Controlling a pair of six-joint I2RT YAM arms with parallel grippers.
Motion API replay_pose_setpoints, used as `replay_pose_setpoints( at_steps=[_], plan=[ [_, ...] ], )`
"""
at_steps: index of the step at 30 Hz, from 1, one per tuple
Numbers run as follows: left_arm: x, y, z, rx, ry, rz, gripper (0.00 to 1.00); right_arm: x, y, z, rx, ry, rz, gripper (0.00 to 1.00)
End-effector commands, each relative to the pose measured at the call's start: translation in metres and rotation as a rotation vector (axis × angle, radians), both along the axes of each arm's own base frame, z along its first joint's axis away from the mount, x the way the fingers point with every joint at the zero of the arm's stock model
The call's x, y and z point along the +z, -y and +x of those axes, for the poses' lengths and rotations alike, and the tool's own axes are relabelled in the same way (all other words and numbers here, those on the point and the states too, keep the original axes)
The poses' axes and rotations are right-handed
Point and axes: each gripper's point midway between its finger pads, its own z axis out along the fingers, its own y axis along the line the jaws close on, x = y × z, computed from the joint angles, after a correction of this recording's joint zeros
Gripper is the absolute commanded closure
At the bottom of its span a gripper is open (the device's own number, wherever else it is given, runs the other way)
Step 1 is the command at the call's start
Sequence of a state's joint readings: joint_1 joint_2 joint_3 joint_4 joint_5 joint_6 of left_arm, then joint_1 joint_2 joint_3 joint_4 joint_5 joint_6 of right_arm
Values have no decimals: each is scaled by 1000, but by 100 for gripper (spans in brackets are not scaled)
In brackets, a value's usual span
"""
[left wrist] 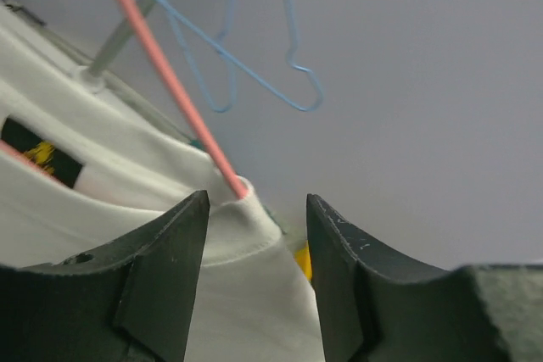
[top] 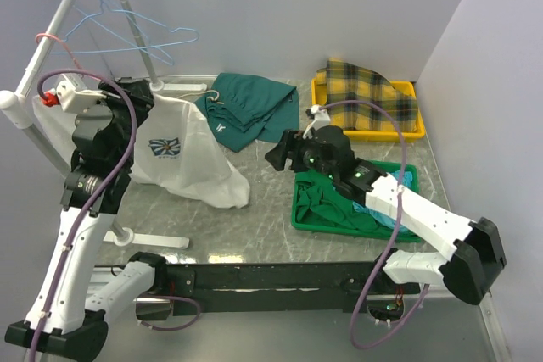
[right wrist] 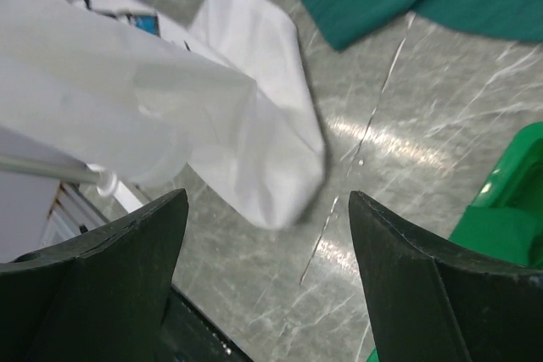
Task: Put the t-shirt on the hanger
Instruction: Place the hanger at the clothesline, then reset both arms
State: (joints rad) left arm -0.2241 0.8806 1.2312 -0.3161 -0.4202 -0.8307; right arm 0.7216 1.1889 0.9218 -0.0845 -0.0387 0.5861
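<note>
The white t-shirt (top: 191,167) with its flower print hangs at the left from the pink-red hanger, its hem trailing on the table. The hanger's hook (top: 47,37) sits on the rail. In the left wrist view the pink wire (left wrist: 170,82) runs down into the shirt's collar (left wrist: 127,175). My left gripper (top: 142,95) is raised at the collar, open (left wrist: 254,209), with collar cloth lying between the jaws, not clamped. My right gripper (top: 278,154) is open and empty (right wrist: 265,209) over the table, just right of the shirt's lower corner (right wrist: 254,108).
Light blue wire hangers (top: 127,23) hang on the slanted rail (top: 64,8). A dark green garment (top: 250,108) lies at the back centre. A yellow tray (top: 407,133) holds plaid cloth. A green bin (top: 302,218) of clothes sits under my right arm.
</note>
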Motion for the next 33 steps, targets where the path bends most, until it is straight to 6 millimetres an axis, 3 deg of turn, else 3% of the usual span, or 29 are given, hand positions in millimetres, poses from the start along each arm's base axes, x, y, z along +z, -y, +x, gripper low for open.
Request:
replay_pose_setpoints(
  at_steps=[1, 6, 11, 20, 27, 33],
  plan=[
    [-25, -35, 3, 134, -77, 3, 46, 7, -25, -3, 58, 16, 28, 16],
    [-18, -37, -3, 125, -59, 23, 41, 3, -32, -3, 74, 12, 17, 16],
    [20, -39, -31, 108, 28, 64, 20, 4, -31, -3, 70, 19, 12, 16],
    [23, -55, -75, 169, 24, 99, 9, 6, -31, -2, 71, 24, -7, 16],
    [53, -34, -88, 34, 102, 180, 7, 12, -21, 0, 39, 48, -24, 16],
    [65, 8, -83, -195, 143, 247, 4, 19, -19, -3, 37, 55, -12, 16]
  ],
)
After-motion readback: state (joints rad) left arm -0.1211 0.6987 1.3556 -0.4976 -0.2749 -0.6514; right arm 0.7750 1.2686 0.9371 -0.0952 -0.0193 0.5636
